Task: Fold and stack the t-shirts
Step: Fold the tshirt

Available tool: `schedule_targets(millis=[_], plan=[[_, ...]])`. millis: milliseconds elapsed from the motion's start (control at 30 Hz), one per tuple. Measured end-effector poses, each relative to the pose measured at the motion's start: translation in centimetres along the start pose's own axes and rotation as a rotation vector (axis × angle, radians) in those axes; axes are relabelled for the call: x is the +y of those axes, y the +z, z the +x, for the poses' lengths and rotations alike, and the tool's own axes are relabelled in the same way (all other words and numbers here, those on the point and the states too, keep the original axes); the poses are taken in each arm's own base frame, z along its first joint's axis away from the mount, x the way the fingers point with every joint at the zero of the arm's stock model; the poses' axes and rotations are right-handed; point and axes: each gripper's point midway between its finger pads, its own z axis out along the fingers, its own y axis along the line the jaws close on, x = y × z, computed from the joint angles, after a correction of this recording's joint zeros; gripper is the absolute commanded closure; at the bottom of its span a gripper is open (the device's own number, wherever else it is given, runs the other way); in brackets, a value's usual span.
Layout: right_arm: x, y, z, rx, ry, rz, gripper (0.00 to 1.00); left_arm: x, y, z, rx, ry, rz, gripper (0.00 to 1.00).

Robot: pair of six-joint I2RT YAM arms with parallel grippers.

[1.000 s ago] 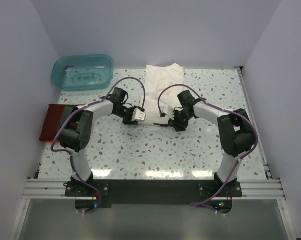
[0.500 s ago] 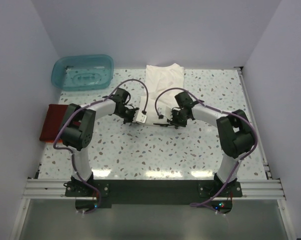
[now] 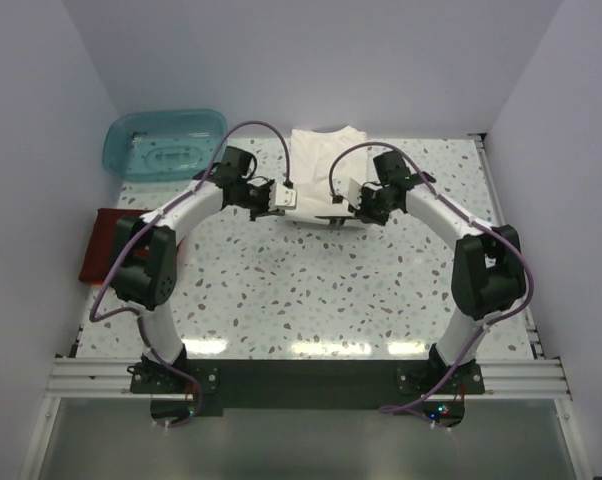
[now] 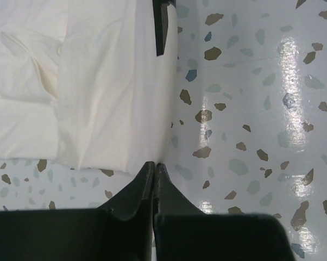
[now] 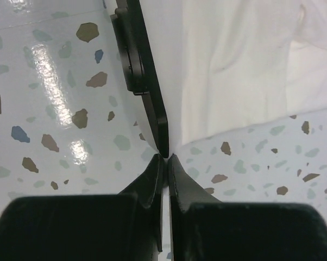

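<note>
The cream-white t-shirt [image 3: 326, 160] lies at the back middle of the table, its near edge pulled up and back over itself. My left gripper [image 3: 301, 208] and right gripper [image 3: 333, 213] are a short way apart along that near edge. In the left wrist view the left gripper [image 4: 154, 166] is shut, pinching the edge of the t-shirt [image 4: 98, 98]. The right gripper [image 5: 164, 159] is shut with white cloth of the t-shirt [image 5: 234, 65] between its tips. A dark red folded t-shirt [image 3: 106, 245] lies at the table's left edge.
A translucent teal tub [image 3: 166, 143] stands at the back left corner. The speckled table [image 3: 311, 300] is walled at the left, back and right. The two arms arch over the table's middle.
Both grippers have shut on the white t-shirt's near edge. They have carried it away from the bases toward the back of the table.
</note>
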Motion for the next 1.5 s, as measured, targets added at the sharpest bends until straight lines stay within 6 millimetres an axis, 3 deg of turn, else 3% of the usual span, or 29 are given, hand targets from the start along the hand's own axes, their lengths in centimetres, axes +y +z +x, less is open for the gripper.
schedule_targets(millis=[100, 233, 333, 500, 633, 700, 800, 933, 1067, 1300, 1400, 1500], plan=[[-0.6, -1.1, -0.5, -0.02, -0.013, 0.01, 1.0, 0.3, -0.6, -1.0, -0.003, 0.003, -0.023, 1.0], [0.9, -2.5, -0.5, -0.028, -0.034, -0.017, 1.0, -0.9, -0.9, -2.7, 0.006, 0.033, -0.022, 1.0], [3.3, -4.0, 0.2, -0.027, -0.05, -0.036, 1.0, -3.8, -1.1, -4.1, 0.007, 0.06, 0.011, 1.0], [9.6, -7.2, 1.6, -0.04, -0.075, -0.11, 1.0, -12.0, -2.0, -6.4, -0.002, 0.103, 0.121, 1.0], [15.0, -11.4, 1.4, -0.101, -0.135, -0.156, 1.0, -18.6, -4.0, -9.0, -0.053, 0.151, 0.22, 1.0], [17.0, -13.5, 1.0, -0.143, -0.156, -0.169, 1.0, -20.4, -5.4, -10.6, -0.096, 0.175, 0.243, 1.0], [19.3, -15.3, 0.8, -0.166, -0.148, -0.227, 1.0, -21.4, -7.0, -12.5, -0.145, 0.198, 0.248, 1.0], [19.2, -15.0, 0.8, -0.135, -0.121, -0.311, 1.0, -20.4, -6.8, -12.6, -0.119, 0.169, 0.277, 1.0], [17.0, -12.7, 0.6, -0.077, -0.077, -0.416, 1.0, -16.7, -5.7, -10.2, -0.066, 0.086, 0.296, 1.0], [7.9, -8.4, -1.6, -0.069, -0.109, -0.426, 1.0, -8.1, -3.5, -6.0, -0.025, 0.023, 0.307, 1.0], [3.4, -5.6, -2.3, -0.073, -0.125, -0.414, 1.0, -5.1, -2.4, -4.6, -0.023, 0.019, 0.317, 1.0], [-1.0, -2.5, -2.4, -0.082, -0.132, -0.375, 1.0, -0.9, -1.2, -3.6, -0.036, 0.03, 0.289, 1.0]])
